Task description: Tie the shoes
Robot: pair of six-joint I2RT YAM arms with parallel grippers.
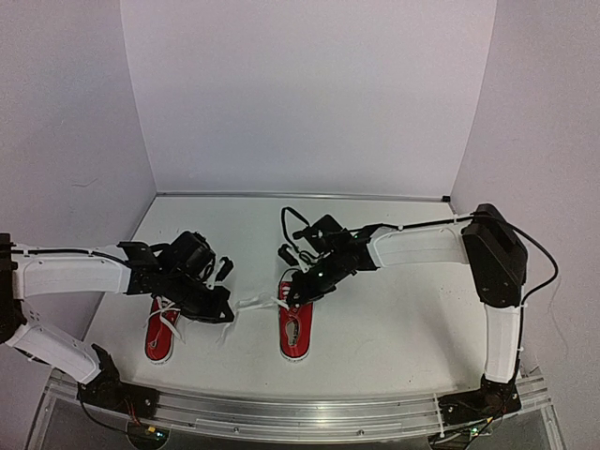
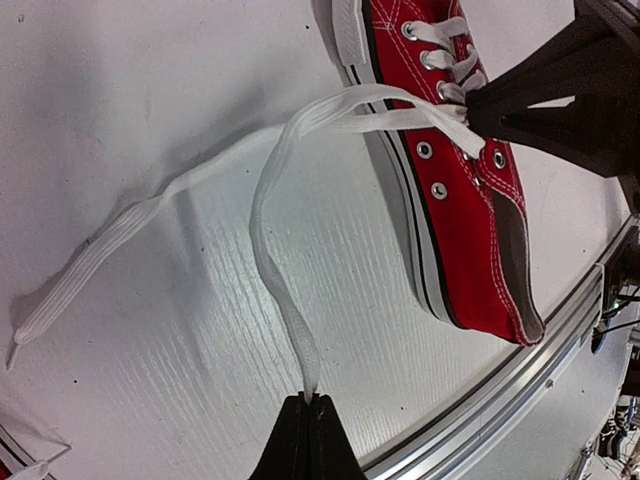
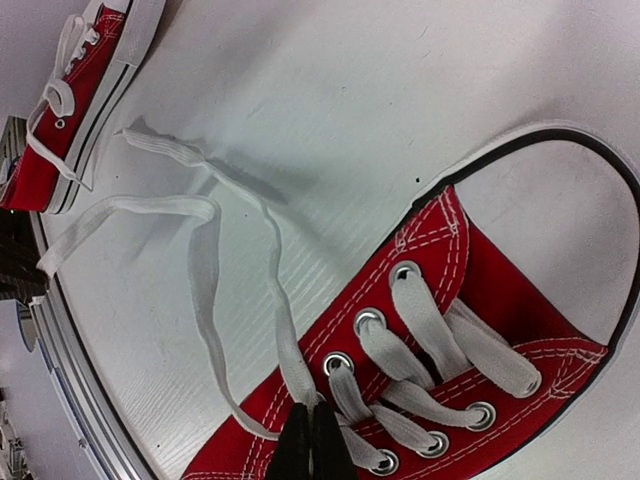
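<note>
Two small red canvas low-top sneakers sit toward the near edge of the smooth white table (image 1: 394, 319): the middle sneaker (image 1: 294, 330) lies between the arms, and the left sneaker (image 1: 157, 339) lies partly under the left arm. Both arms work on the middle one. The left gripper (image 2: 308, 405) is fully closed, pinching the flat white lace (image 2: 272, 240) at its very tip. The right gripper (image 3: 308, 415) is also fully closed, nipping the other strand of the lace by the middle metal eyelets.

The weak point is probably the left pinch. It holds so little of the woven tape that a firm pull could slide the lace out from between the fingers. The sneaker looks light and the tabletop slick, so tension could also drag or twist the shoe toward the aluminium rail (image 1: 281, 412) rather than tighten anything. The second strand's free end trails loose across the table, and a crossing move could sweep it aside or catch it.

The lace is limp and ribbon-like, and it folds and twists where it bends. The canvas is matte with white stitching. The rubber sole is white with a thin dark stripe, and the eyelets are small shiny rings.
</note>
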